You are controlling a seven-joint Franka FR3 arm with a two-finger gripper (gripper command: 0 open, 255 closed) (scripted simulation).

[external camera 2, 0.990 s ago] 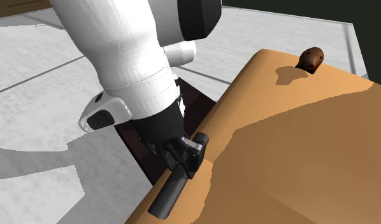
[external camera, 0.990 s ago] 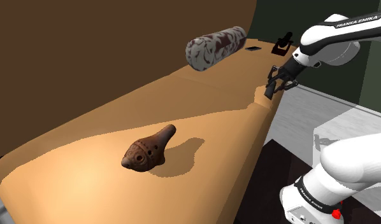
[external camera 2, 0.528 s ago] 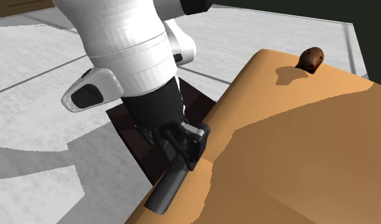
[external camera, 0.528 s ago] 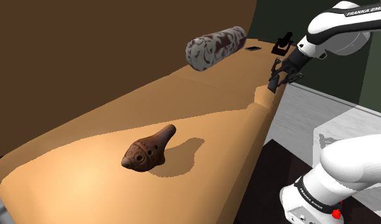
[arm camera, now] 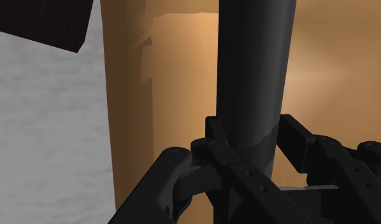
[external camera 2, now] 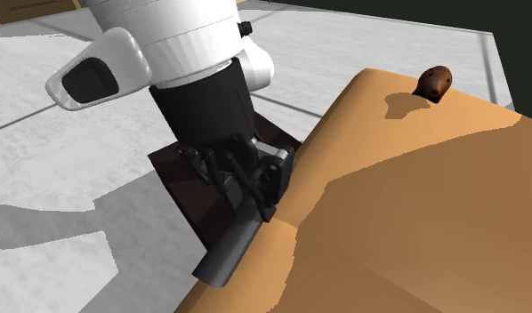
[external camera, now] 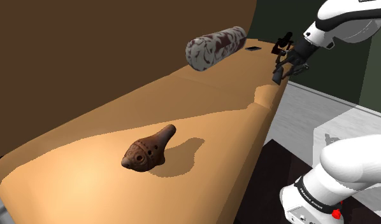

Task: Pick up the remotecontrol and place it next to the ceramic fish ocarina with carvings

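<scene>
Dark remote ctrl (external camera 2: 227, 256) in end effector (external camera 2: 260, 200), ocarina (external camera: 148, 148) well apart

Shoulder: behind arm (external camera: 346, 27), down along orange surface (external camera: 208, 127). Second exterior: close, opposite end. Wrist: nearest. First two share ocarina (external camera: 148, 148).

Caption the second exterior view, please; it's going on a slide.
Black gripper clasping a dark remote control at the edge of the tan surface, brown ocarina at its far end.
</scene>
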